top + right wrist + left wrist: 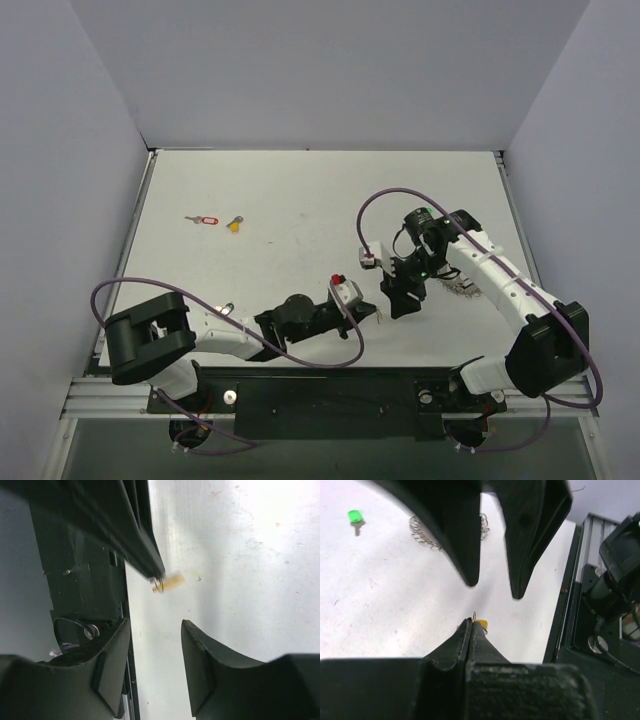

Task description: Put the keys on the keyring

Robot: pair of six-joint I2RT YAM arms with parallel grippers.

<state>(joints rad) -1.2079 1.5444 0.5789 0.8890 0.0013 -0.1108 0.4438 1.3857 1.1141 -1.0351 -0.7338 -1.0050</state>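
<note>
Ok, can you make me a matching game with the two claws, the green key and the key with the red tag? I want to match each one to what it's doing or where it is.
Things:
1. left claw
2. right claw
3. green key
4. red-tag key

Places or states:
A. open, holding nothing
B. lying on the table by the keyring
C. shut on a small wire ring
D. lying far away from both claws

Pairs: 1-C, 2-A, 3-B, 4-D
</note>
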